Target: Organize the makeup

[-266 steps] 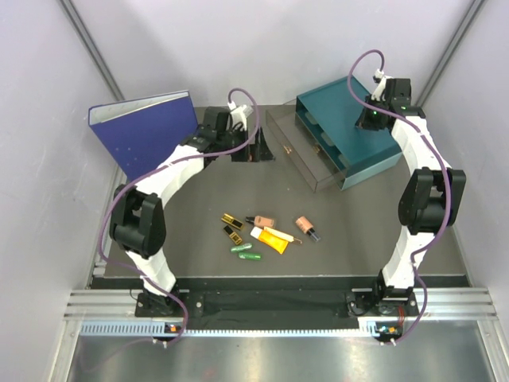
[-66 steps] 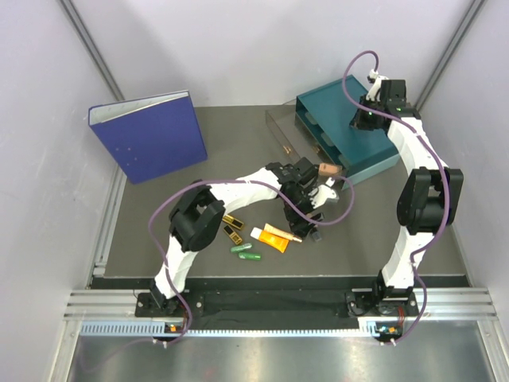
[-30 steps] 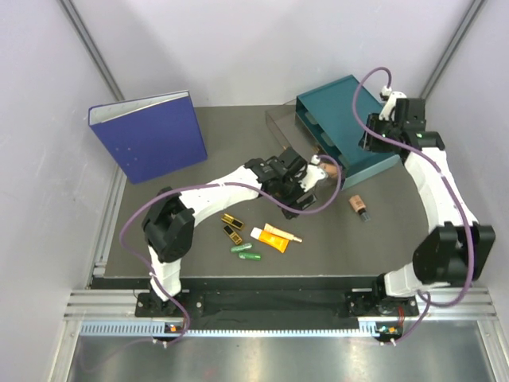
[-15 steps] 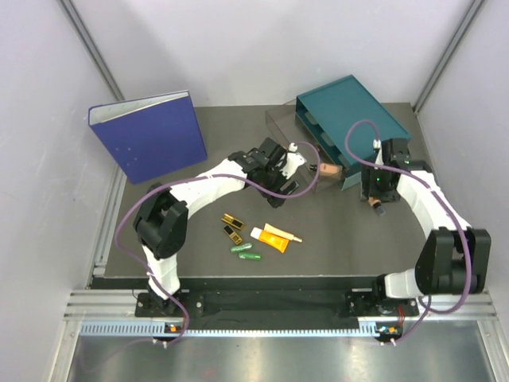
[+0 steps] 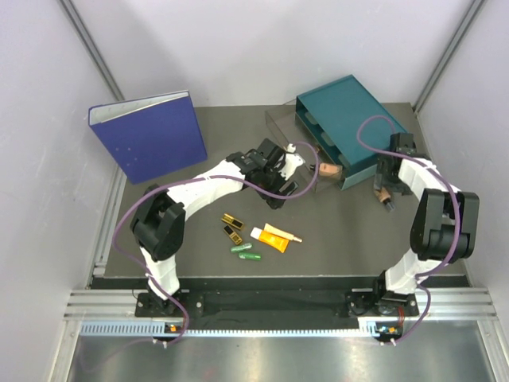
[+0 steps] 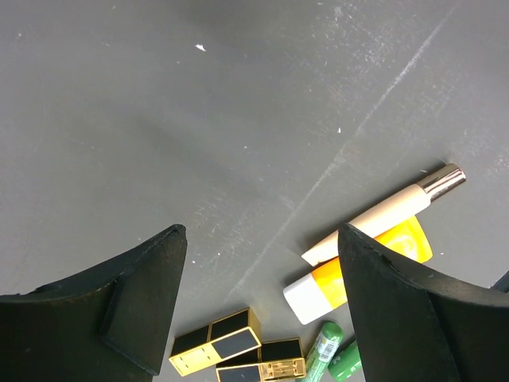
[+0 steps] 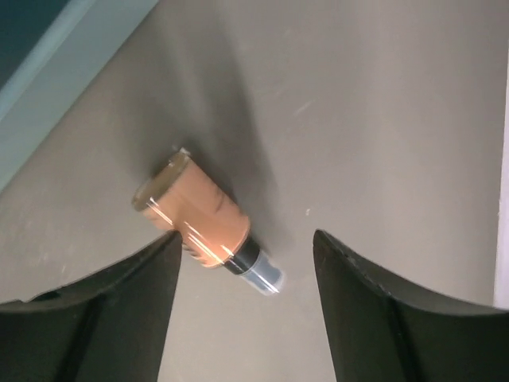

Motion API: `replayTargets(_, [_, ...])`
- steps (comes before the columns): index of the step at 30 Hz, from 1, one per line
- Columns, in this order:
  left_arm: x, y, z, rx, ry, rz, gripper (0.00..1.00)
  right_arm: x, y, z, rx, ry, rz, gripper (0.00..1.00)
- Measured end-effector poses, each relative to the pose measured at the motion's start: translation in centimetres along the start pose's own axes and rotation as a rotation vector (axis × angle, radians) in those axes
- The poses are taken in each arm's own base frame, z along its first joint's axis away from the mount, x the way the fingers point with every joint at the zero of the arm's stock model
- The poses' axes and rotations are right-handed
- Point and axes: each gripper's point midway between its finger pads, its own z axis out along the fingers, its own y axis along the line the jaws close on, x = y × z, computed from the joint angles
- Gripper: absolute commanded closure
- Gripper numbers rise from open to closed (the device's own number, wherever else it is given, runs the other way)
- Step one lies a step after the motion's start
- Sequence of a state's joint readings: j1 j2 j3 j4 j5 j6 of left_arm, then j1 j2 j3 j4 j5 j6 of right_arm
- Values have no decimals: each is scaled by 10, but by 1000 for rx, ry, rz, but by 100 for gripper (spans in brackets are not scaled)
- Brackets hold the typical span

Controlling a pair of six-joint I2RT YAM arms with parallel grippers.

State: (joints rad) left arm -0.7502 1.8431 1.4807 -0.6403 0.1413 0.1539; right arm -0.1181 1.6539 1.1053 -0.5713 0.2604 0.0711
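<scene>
Bottle (image 7: 199,219), cylindrical glossy beige, lies near the right edge of the matte table (image 7: 382,95) under the right gripper (image 7: 245,239), jaws spread; left gripper (image 6: 262,232) gapes empty.

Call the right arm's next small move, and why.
Probably lower the right gripper and close on the bottle: its jaws stand open, and the bottle lies loose on the table between them, beside the teal box.
</scene>
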Motion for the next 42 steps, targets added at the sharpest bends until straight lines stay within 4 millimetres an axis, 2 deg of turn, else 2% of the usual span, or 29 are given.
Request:
replayTargets(4, [1,0,0,0,5,-4,19,-6,-4,9,-20,-13,50,38])
replayTargets(10, [1,-1,-3,2,14,-4,19,-10,10,14,-100,-23,101,43])
replayTargets(15, [-11,0,-9,-1,-8,-1,20,-12,20,16,-152,-28,138,51])
replayTargets(21, [-10,1,-8,0,-1,3,19,-14,27,19,-177,-34,178,51])
replayTargets(26, [-8,1,-7,0,8,5,19,-15,27,19,-177,-38,184,45])
replayTargets(29, [-7,1,-7,1,11,4,19,-8,27,16,-185,-41,191,43])
replayTargets(34, [-7,1,-6,1,13,4,18,26,28,3,-207,6,183,39])
replayTargets(38, [-6,1,-5,2,16,3,18,23,25,-18,-225,-62,189,40])
replayTargets(42, [-6,1,-5,2,16,4,18,18,24,-22,-225,-94,197,43])
